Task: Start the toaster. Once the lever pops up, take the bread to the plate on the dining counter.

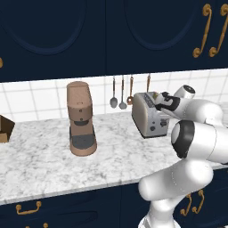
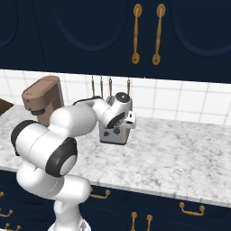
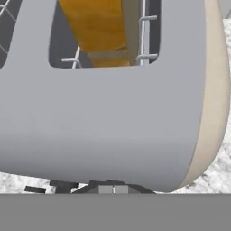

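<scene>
The small boxy silver-grey toaster stands on the white-grey marbled counter near the tiled wall, right of the tall brown coffee machine. The white arm's two-finger gripper sits at the toaster's narrow end face, up near its top edge, fingers drawn fully together. From the hand camera, we're looking straight down over the rounded top, and the pale yellow bread slice with its tan crust sits down inside the slot. Metal spoons hang on the wall behind.
</scene>
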You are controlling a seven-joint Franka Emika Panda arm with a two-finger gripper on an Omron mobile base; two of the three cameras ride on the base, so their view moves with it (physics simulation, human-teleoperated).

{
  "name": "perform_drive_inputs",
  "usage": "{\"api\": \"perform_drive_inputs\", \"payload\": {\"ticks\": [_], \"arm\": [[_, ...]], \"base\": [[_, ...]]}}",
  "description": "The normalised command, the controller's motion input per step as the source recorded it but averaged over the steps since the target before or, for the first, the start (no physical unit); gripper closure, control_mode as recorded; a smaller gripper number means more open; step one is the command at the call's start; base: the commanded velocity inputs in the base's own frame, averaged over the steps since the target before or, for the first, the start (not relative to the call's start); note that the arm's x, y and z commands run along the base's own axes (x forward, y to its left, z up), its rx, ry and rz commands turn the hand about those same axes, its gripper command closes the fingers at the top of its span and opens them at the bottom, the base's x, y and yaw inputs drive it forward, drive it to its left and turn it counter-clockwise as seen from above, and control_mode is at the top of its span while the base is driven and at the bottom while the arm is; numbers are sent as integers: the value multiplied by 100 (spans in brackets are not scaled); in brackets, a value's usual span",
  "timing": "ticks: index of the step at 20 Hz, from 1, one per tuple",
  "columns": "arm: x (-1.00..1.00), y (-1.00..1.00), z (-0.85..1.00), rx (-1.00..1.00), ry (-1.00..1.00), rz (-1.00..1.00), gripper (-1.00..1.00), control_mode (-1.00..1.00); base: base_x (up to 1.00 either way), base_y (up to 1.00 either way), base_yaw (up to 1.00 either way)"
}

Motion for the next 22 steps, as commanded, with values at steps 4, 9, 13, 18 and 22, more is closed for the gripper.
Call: {"api": "perform_drive_inputs", "payload": {"ticks": [4,9,13,18,22], "arm": [[2,0,-24,0,0,0,100,-100],[0,0,-45,0,2,0,100,-100],[-1,8,-62,0,6,0,100,-100],[-37,2,-91,0,14,0,100,-100],[-25,9,-96,0,7,0,100,-100]], "base": [[0,0,0],[0,0,0],[0,0,0],[0,0,0],[0,0,0]]}}
